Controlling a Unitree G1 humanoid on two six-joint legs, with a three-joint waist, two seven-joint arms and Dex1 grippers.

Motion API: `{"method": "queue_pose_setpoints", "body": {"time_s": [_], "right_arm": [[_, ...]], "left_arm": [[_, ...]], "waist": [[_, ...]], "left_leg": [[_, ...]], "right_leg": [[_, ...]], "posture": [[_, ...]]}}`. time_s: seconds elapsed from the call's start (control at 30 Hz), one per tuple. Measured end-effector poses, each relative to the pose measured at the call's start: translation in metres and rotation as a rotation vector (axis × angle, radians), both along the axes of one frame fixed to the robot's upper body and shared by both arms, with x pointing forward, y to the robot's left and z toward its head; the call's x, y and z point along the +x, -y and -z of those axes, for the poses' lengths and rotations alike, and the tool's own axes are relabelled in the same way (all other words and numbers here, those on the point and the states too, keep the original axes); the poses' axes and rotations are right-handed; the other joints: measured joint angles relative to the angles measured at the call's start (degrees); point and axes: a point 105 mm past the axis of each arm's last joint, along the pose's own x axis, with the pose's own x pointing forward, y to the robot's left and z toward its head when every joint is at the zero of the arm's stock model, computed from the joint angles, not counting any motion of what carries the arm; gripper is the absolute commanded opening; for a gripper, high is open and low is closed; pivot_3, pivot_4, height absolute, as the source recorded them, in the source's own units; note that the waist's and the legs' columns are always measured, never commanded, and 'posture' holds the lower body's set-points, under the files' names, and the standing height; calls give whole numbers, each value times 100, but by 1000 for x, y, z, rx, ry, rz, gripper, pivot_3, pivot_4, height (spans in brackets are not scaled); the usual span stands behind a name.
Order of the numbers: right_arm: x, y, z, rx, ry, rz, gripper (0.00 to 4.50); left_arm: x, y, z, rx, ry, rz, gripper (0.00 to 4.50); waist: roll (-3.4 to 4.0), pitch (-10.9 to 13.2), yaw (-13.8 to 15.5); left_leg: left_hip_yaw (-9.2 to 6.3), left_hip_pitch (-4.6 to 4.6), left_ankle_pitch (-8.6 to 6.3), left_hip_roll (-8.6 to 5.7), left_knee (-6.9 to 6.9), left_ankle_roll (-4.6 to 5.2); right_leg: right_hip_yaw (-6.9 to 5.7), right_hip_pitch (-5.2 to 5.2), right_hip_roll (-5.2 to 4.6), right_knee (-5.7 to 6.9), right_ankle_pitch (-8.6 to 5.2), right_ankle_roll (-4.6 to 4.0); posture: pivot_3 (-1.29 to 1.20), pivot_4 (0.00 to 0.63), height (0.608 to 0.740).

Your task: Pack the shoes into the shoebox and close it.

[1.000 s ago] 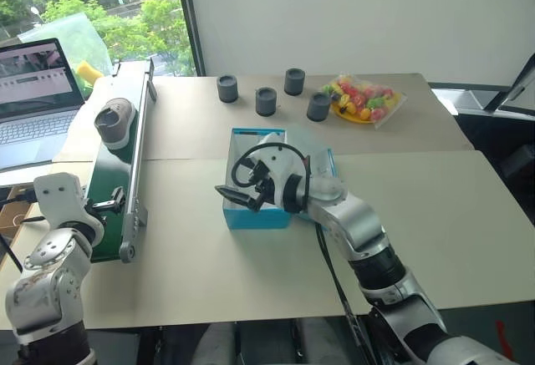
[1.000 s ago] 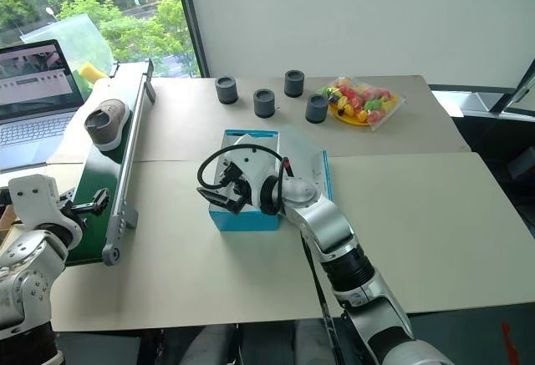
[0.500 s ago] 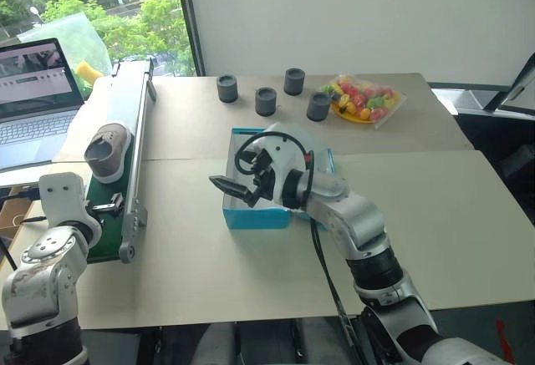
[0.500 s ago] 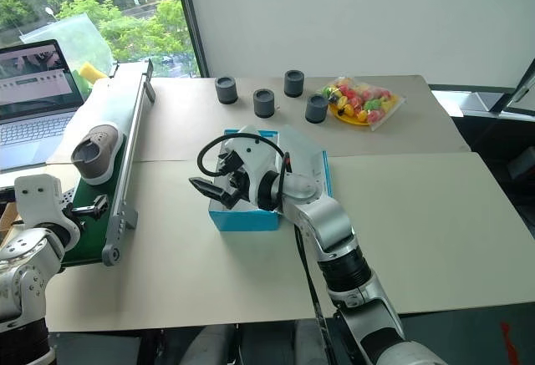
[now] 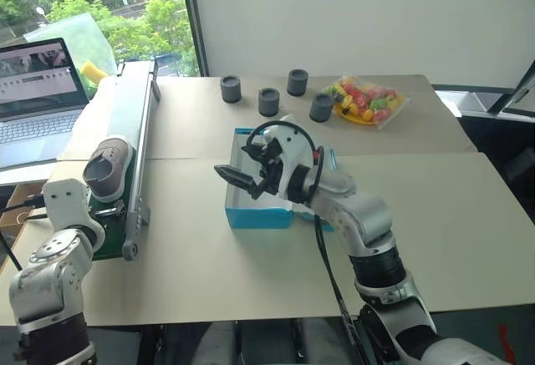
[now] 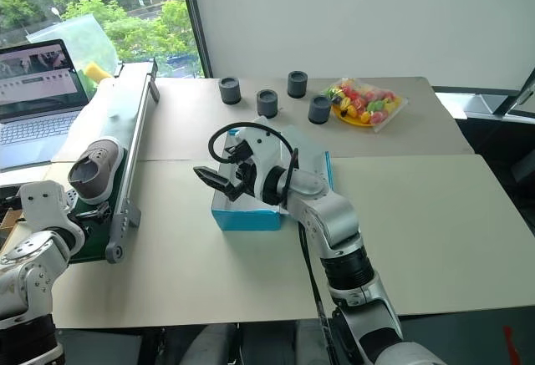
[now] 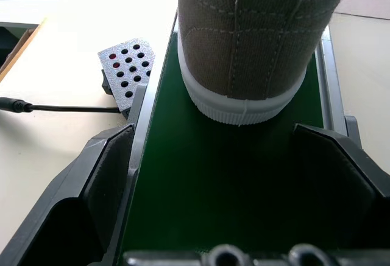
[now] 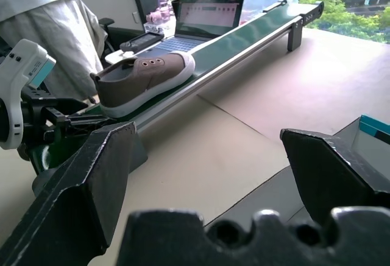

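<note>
One dark grey shoe [image 5: 106, 167] with a pale sole rides the green conveyor belt [image 5: 138, 123] near its front end, heel toward my left gripper [image 5: 113, 212]. In the left wrist view the shoe's heel [image 7: 256, 41] stands just beyond that open gripper [image 7: 228, 175], apart from the fingers [image 7: 103, 175]. The turquoise shoebox [image 5: 259, 216] sits open mid-table. My right gripper [image 5: 236, 179] hovers open and empty over its left side. The right arm hides most of the box's inside. The right wrist view looks past that gripper [image 8: 207, 175] to the shoe [image 8: 143, 77].
A laptop [image 5: 38, 89] stands left of the conveyor. Several dark grey cylinders [image 5: 269, 100] and a bag of colourful pieces [image 5: 365, 100] lie at the table's back. A person in pale clothing [image 8: 42, 10] stands beyond the conveyor's near end.
The shoe has travelled along the belt toward the left gripper. My right gripper has lifted a little from the box's front edge and turned. Both stay open.
</note>
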Motion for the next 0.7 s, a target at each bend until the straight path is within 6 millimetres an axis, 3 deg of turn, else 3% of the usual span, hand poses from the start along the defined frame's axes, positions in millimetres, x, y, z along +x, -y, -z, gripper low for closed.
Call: {"method": "queue_pose_setpoints", "body": {"time_s": [0.47, 0.7], "right_arm": [[-2, -1, -2, 21, -13, -10, 4500], [0, 1, -4, 25, -9, 9, 4500]], "left_arm": [[7, 11, 1, -25, 14, 27, 4456], [7, 10, -3, -51, 32, 11, 2743]], "waist": [[0, 0, -18], [0, 0, -11]], "left_leg": [[0, -4, 0, 0, -2, 0], [0, -4, 0, 0, -1, 0]], "right_leg": [[0, -4, 0, -2, 0, 0], [0, -4, 1, -1, 0, 0]], "posture": [[0, 150, 740], [0, 150, 740]]}}
